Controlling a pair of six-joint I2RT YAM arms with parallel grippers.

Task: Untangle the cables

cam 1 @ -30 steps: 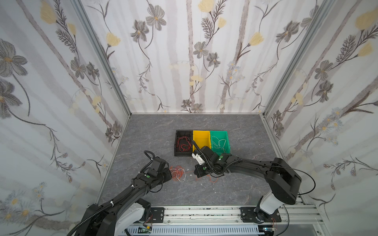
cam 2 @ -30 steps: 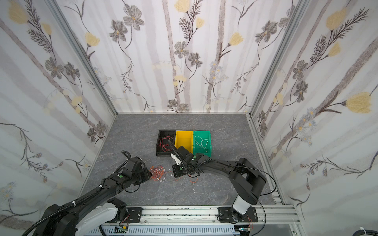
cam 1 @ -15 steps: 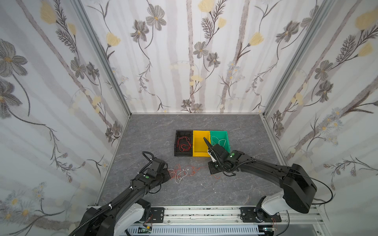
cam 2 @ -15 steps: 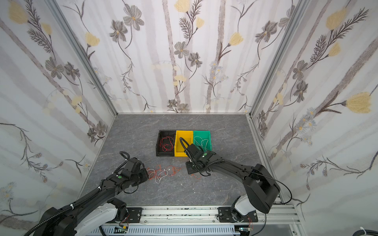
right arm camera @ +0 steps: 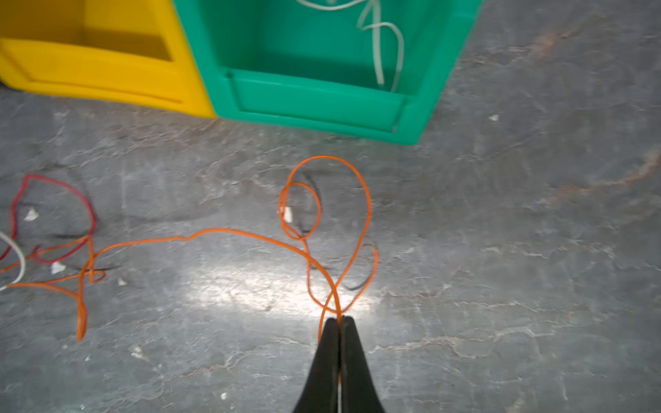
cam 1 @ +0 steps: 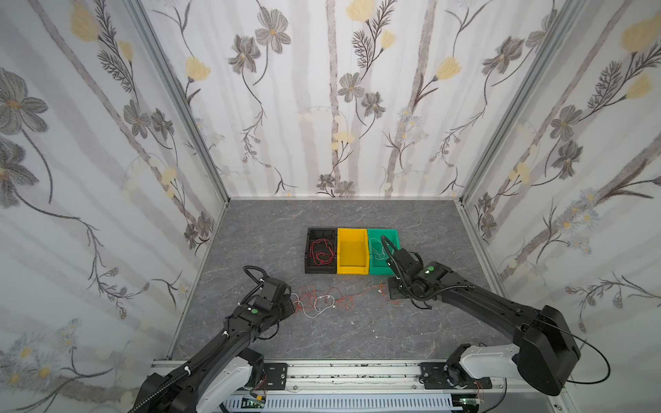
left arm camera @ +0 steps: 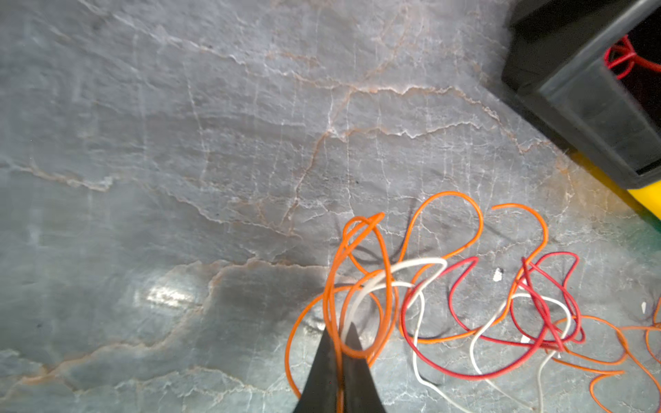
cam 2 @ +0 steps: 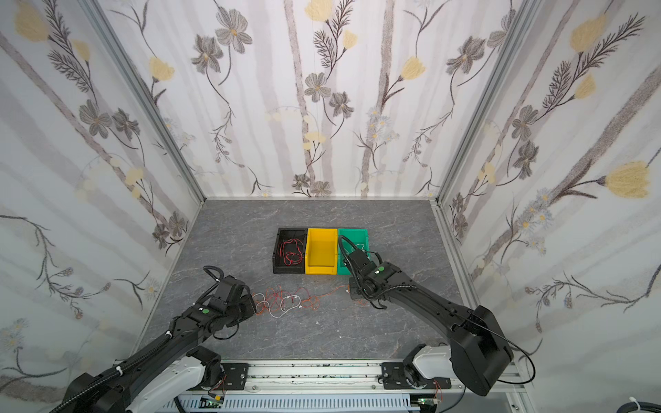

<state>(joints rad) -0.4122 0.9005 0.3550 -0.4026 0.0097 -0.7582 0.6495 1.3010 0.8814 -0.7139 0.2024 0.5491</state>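
Your left gripper (left arm camera: 339,334) pinches the orange loops (left arm camera: 365,221) at the tangle's edge; your right gripper (right arm camera: 339,320) is clamped tight on an orange strand (right arm camera: 232,231).

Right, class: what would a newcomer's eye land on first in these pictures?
First, the tangle of red, orange and white cables on the grey table, with the left tool and right tool each pinched shut on an orange one from either side. Behind it stand a black bin, yellow bin and green bin side by side.
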